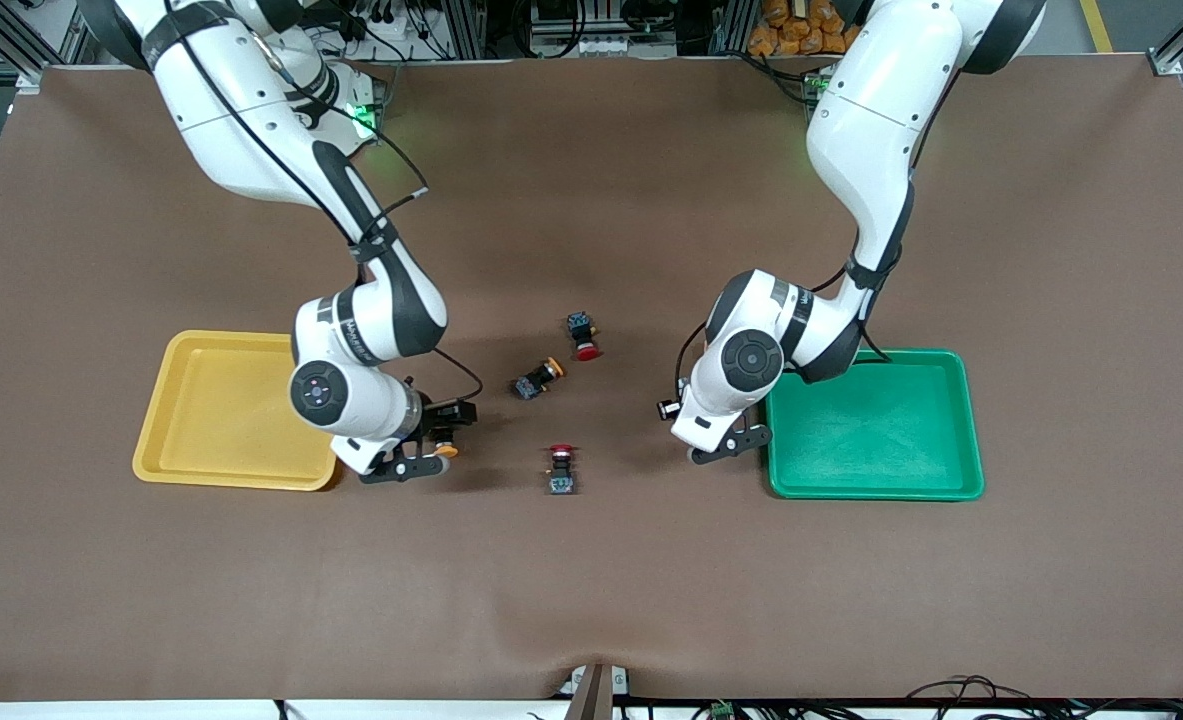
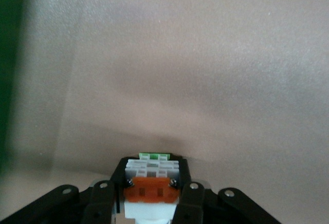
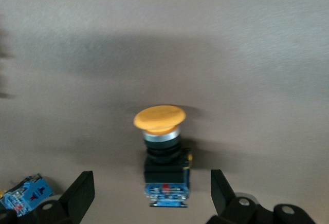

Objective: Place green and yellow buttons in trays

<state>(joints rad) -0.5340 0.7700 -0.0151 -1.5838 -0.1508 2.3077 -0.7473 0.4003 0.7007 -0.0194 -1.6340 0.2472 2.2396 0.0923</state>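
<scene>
Big brown tabletop (image 1: 591, 580), two trays on it: the yellow tray (image 1: 213, 470) toward the right arm's end, the green tray (image 1: 881, 485) toward the left arm's end, both bare inside.

Right gripper (image 1: 413, 462) is low beside the yellow tray's rim, fingers spread wide. Its wrist view shows a yellow-capped button (image 3: 163, 149) lying on its side between the open fingers (image 3: 77, 196), untouched. My read: this is the grasp. It wants to settle evenly round the black body below the cap, not the cap, then close square so the button doesn't tip.

Left gripper (image 1: 726, 445) sits just off the green tray's rim, clamped on a white-bodied button (image 2: 151, 188) with an orange block. Judging by that, it needs a lift over the rim before letting go.

Between the arms, well apart from both trays: another yellow-capped button (image 1: 537, 377) lying on its side, and two red-capped buttons, one farther (image 1: 583, 335) and one nearer (image 1: 560, 468) the front camera. Open tabletop around each gives room; the tray rims are the edges to mind.
</scene>
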